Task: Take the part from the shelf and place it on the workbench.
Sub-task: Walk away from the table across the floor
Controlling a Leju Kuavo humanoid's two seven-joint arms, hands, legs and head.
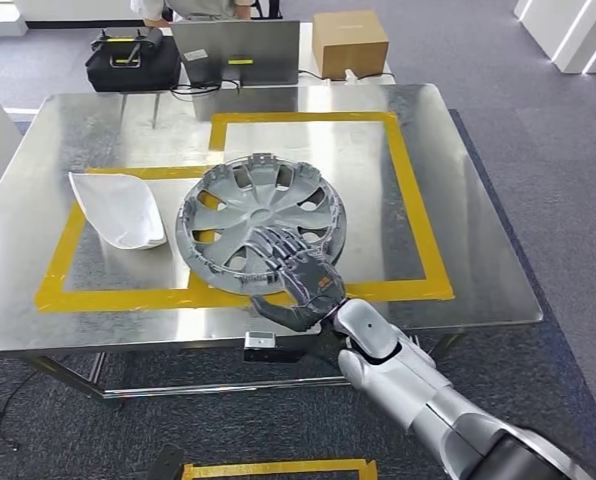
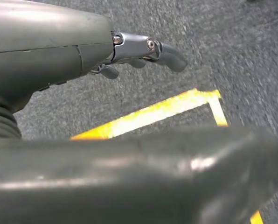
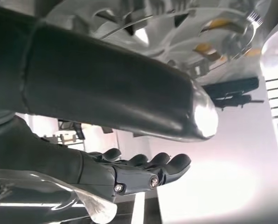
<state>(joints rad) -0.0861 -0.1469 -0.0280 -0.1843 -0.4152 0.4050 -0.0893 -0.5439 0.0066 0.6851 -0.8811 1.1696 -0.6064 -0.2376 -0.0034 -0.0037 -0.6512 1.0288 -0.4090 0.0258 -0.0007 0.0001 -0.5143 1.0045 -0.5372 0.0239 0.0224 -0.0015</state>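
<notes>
right hand open over hubcap near rim (fingers over spokes) | hubcap on workbench

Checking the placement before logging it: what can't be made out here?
- Head view: near rim of the wheel cover, hidden by the right hand.
- Right wrist view: whether the fingers touch the cover, hidden by the thumb.
- Left wrist view: left hand partly hidden by its thumb.

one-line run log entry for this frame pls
right hand: fingers over near rim of wheel cover | cover on workbench | white part beside it | left hand: holds nothing, above floor
</notes>
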